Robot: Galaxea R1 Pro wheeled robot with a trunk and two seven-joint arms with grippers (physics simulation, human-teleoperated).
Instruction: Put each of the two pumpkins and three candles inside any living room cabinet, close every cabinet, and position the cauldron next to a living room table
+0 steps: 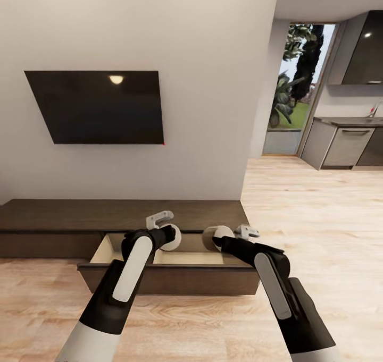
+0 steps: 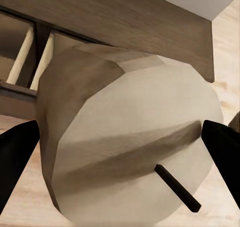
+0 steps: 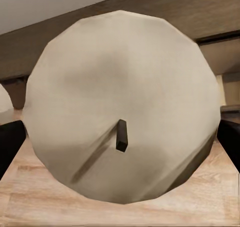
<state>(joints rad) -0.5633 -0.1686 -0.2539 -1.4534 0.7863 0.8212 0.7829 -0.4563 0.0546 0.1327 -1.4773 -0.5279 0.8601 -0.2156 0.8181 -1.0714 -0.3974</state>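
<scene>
Pale grey wall (image 1: pixel 202 85) carries a black wall-mounted screen (image 1: pixel 98 107) reflecting a ceiling light, light wood plank floor (image 1: pixel 308 213) runs right to grey kitchen units (image 1: pixel 346 144) with a dark countertop, beside a tall glazed opening (image 1: pixel 298 80) showing greenery outside.

Both candles, left (image 2: pixel 135 142) and right (image 3: pixel 122 107), are pale grey-beige with short dark wicks. The cabinet (image 1: pixel 64 216) is dark brown wood; its open drawer (image 1: pixel 181 257) shows pale wood inside. The floor (image 1: pixel 314 208) is light wood planking, the wall (image 1: pixel 213 85) off-white, the television (image 1: pixel 98 107) black. The arms (image 1: pixel 133 266) are black with white panels
</scene>
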